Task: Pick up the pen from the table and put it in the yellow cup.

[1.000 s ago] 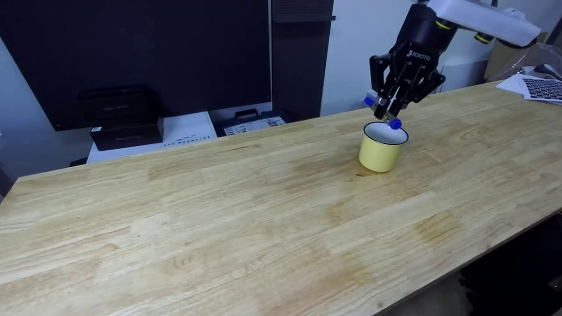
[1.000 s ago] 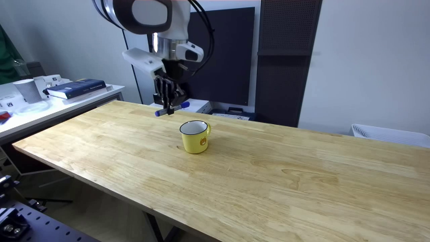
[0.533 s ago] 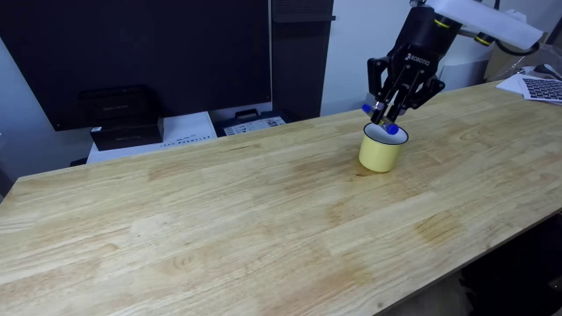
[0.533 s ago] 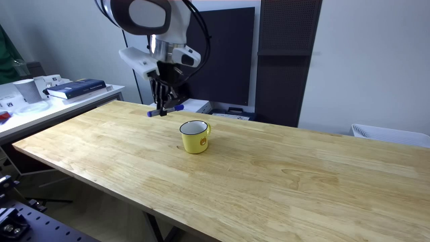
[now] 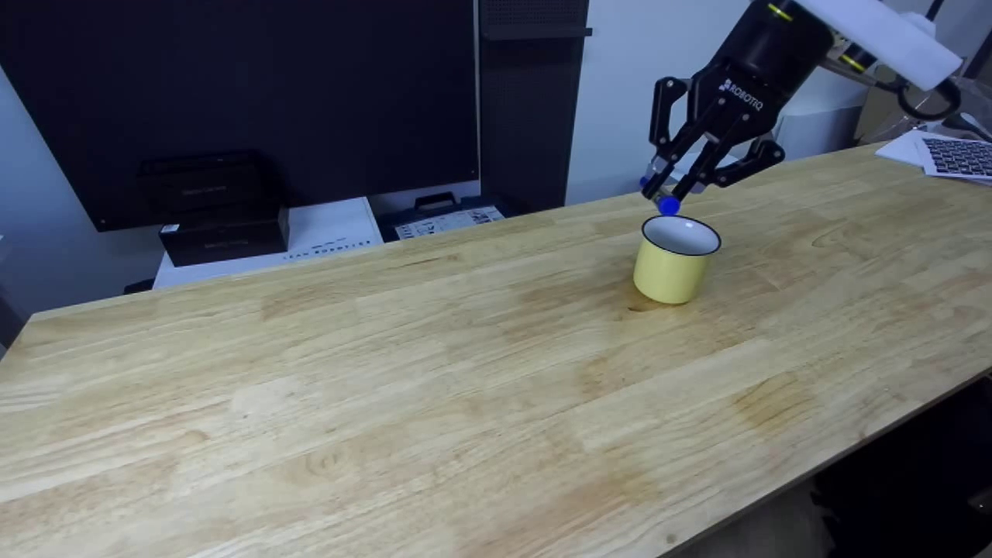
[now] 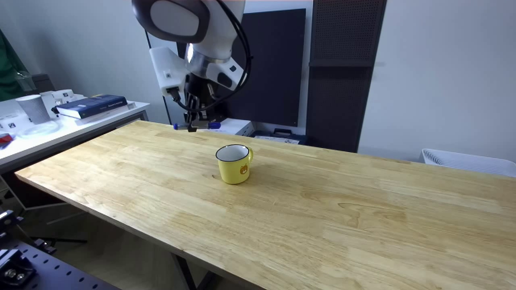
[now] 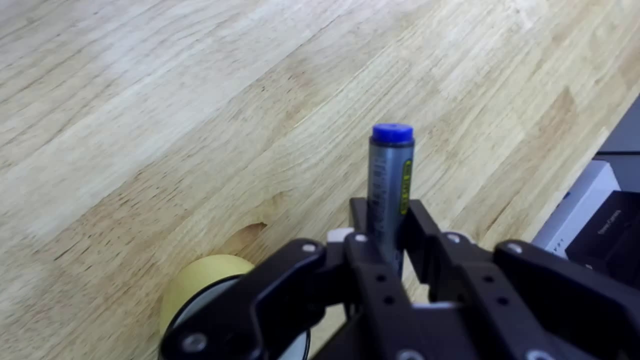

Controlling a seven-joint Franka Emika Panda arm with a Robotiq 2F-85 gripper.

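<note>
My gripper (image 5: pixel 665 191) is shut on the pen (image 5: pixel 668 205), a marker with a grey body and blue ends. It holds the pen near its middle, in the air above the table (image 5: pixel 434 372). The yellow cup (image 5: pixel 670 273) stands upright, with a white inside and dark rim. In an exterior view the pen (image 6: pixel 214 125) lies nearly level, up and left of the cup (image 6: pixel 234 171), behind it. In the wrist view the pen (image 7: pixel 390 175) points away between the fingertips (image 7: pixel 386 212). The cup (image 7: pixel 200 277) is at lower left, partly hidden by the gripper.
Behind the table are a black box (image 5: pixel 225 236) and a dark case (image 6: pixel 282 135). A checkered sheet (image 5: pixel 959 159) lies at the table's far right. A white side table holds a blue book (image 6: pixel 92 106) and a grey paper cup (image 6: pixel 34 108). A white basket (image 6: pixel 467 161) stands behind.
My gripper has tilted and risen, carrying the pen. In an exterior view the pen dipped in front of the cup's opening, then moved up and left. The cup has not moved.
</note>
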